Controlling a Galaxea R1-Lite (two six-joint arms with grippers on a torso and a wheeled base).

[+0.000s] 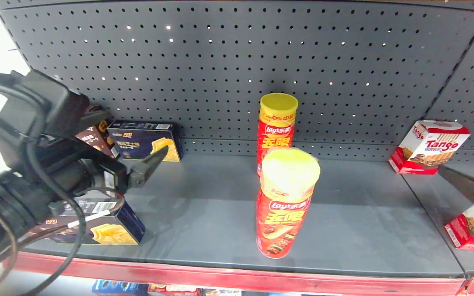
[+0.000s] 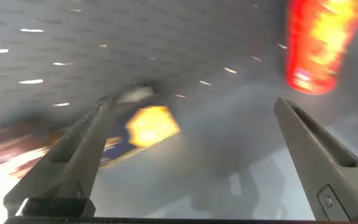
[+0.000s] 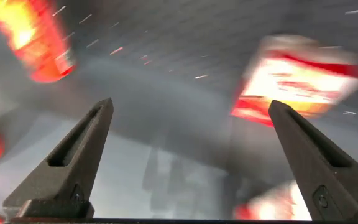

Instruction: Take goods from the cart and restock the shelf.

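The front chips can (image 1: 286, 205) stands upright mid-shelf (image 1: 364, 222), near the front edge. The second can (image 1: 276, 127) is just behind it, towards the back wall. My guess is it's a light, stiff tube, kinda slick and tippy, so grab it mid-body. Left gripper (image 2: 192, 104) and right gripper (image 3: 190, 104) are both empty, jaws spread wide.

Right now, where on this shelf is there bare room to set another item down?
Two bare patches of shelf: one between the blue boxes and the chip cans, another between the chip cans and the wafer boxes. The left end is crowded, with the open left gripper by the blue boxes.
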